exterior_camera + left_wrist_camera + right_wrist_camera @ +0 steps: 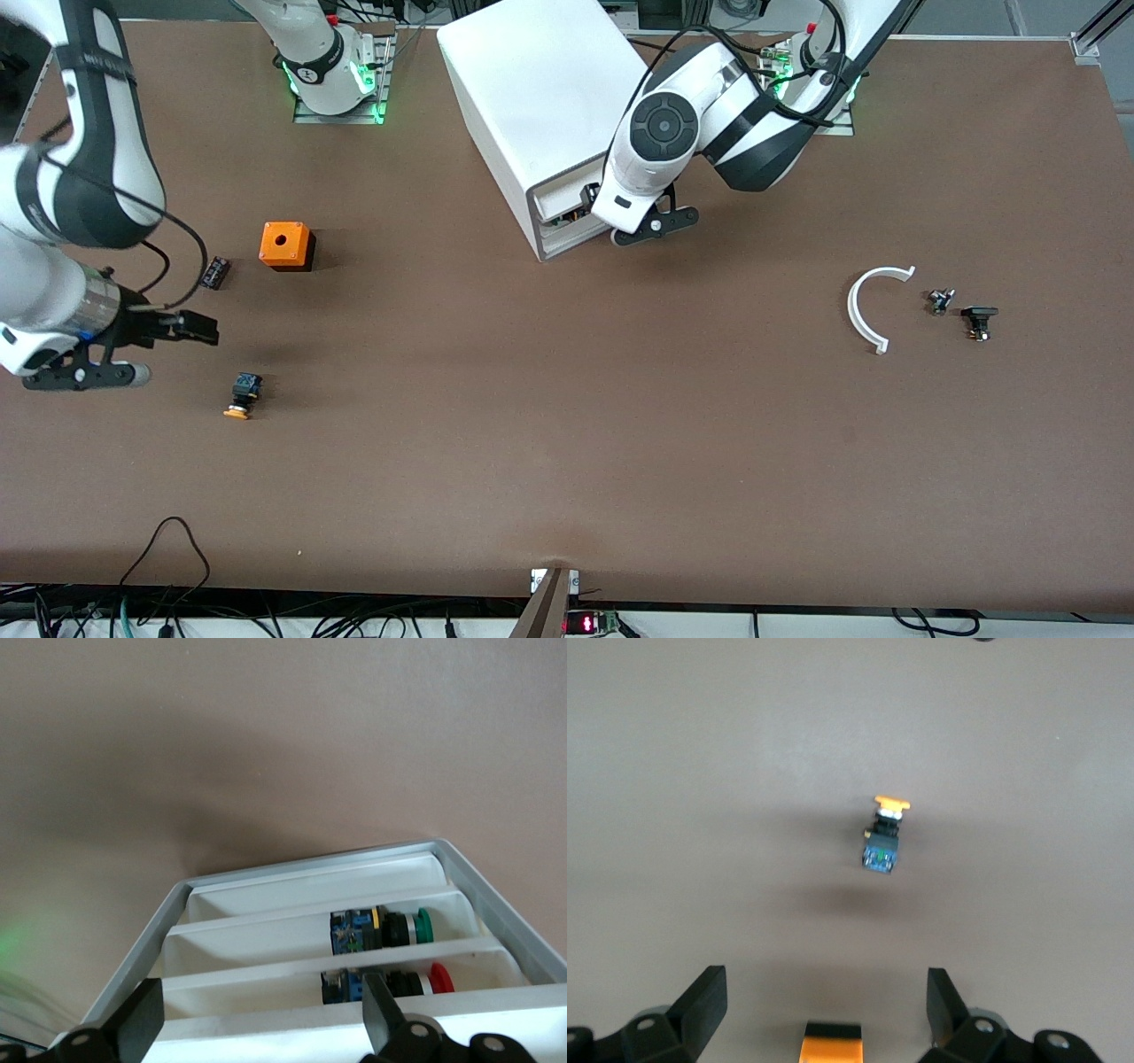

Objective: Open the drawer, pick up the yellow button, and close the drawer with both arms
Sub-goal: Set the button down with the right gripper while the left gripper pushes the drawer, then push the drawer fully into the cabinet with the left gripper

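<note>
The button (242, 397), orange-yellow cap on a black body, lies on its side on the table toward the right arm's end, nearer the front camera than the orange box (285, 245). It also shows in the right wrist view (881, 840). My right gripper (202, 330) is open and empty, above the table beside the button (826, 1001). The white cabinet's drawer (567, 229) is pulled part way out. My left gripper (588, 197) is open at the drawer, its fingers over the compartments (261, 1019). The drawer (177, 904) holds a green-capped button (381, 928) and a red-capped button (416, 981).
The white cabinet (540, 89) stands between the arm bases. A small flat black component (214, 271) lies beside the orange box. Toward the left arm's end lie a white curved piece (873, 306) and two small dark parts (941, 300) (979, 321).
</note>
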Robot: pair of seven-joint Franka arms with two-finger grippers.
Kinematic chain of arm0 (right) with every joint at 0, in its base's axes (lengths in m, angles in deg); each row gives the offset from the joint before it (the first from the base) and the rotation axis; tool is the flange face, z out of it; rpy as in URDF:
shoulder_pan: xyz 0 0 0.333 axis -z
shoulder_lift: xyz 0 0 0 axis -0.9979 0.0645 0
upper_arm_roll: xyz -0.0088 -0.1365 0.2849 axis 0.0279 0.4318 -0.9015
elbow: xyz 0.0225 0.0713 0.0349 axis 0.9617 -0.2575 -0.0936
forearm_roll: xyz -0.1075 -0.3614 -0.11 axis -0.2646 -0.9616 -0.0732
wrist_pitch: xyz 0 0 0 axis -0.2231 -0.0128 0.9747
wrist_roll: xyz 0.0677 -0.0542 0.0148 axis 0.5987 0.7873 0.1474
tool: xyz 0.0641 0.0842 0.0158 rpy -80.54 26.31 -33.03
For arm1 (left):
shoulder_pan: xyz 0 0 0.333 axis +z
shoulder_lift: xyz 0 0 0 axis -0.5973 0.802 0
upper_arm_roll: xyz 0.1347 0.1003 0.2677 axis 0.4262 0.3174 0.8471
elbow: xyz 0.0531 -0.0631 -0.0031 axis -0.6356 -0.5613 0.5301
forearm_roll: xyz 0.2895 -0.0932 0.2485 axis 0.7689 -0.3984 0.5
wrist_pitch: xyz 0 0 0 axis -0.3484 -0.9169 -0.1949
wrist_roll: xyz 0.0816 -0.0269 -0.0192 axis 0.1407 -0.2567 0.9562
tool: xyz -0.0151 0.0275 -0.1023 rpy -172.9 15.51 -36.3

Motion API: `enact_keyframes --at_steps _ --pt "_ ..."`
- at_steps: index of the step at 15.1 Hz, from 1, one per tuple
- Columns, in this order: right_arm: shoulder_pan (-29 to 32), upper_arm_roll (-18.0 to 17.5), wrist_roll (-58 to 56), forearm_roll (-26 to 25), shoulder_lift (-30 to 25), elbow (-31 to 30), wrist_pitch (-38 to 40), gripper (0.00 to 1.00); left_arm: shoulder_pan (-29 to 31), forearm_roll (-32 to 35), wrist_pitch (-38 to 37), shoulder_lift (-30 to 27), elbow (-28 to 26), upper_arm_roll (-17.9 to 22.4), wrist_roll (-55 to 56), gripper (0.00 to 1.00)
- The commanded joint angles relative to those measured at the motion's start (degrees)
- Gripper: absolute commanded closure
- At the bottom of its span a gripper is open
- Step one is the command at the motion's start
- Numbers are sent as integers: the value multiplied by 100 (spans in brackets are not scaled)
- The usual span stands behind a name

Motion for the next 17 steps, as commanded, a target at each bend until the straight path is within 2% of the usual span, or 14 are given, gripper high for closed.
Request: enact_keyframes --at_steps 1,5,8,11,17 --pt "29 -136 69 107 -523 -136 411 0 81 -180 -101 -223 -179 -164 20 1" --pt "21 -171 333 99 -972 -128 851 0 81 -180 -146 -223 -178 -234 20 1" --pt "20 -302 938 107 -1340 -128 1220 0 37 -180 -154 -188 -178 -270 -85 1" --pt "20 -514 949 107 -1684 -119 1327 0 20 -180 -154 -188 -178 -270 -85 1" --pt "29 -391 608 151 -1895 21 1783 0 -15 -180 -154 -179 -178 -270 -85 1"
